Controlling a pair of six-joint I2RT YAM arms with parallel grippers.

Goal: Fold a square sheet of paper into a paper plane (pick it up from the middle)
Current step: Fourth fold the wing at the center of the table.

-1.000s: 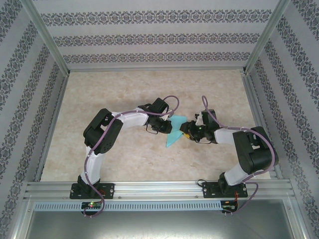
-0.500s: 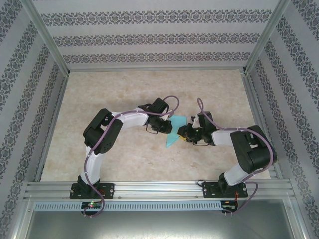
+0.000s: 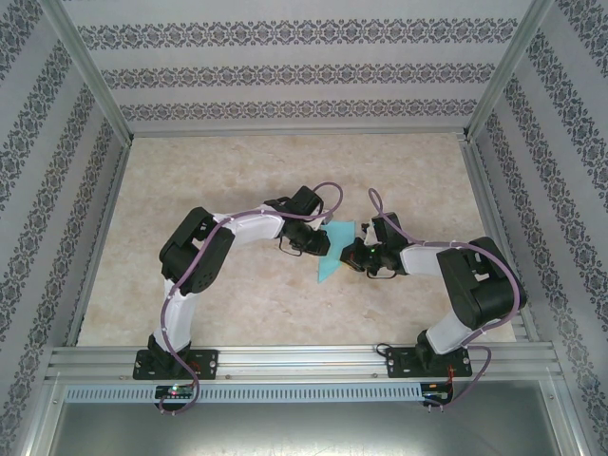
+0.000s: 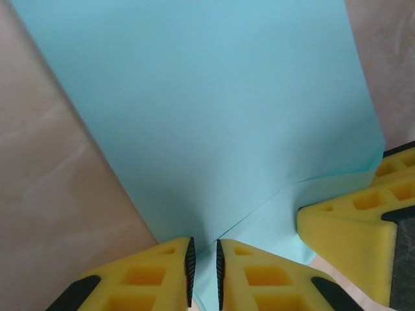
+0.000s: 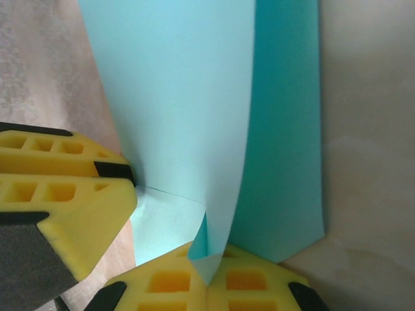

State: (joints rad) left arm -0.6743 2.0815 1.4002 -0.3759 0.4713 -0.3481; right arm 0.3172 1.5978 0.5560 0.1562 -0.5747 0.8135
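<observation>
The right hand (image 3: pixel 352 255) has barely moved since a second ago, and its fingers, then apart, now press together. In the right wrist view they are clamped on a folded corner of the sheet of paper (image 5: pixel 181 97), from which one flap rises while a darker cyan layer lies to its right. The left hand (image 4: pixel 203 253) has not shifted. Its fingers stand narrow, with a thin edge of the sheet in the slit between them. The two hands meet tip to tip over the paper, just beside each other. The sheet sits about the middle of the bench, well apart from every edge, partly folded into a pointed shape.
</observation>
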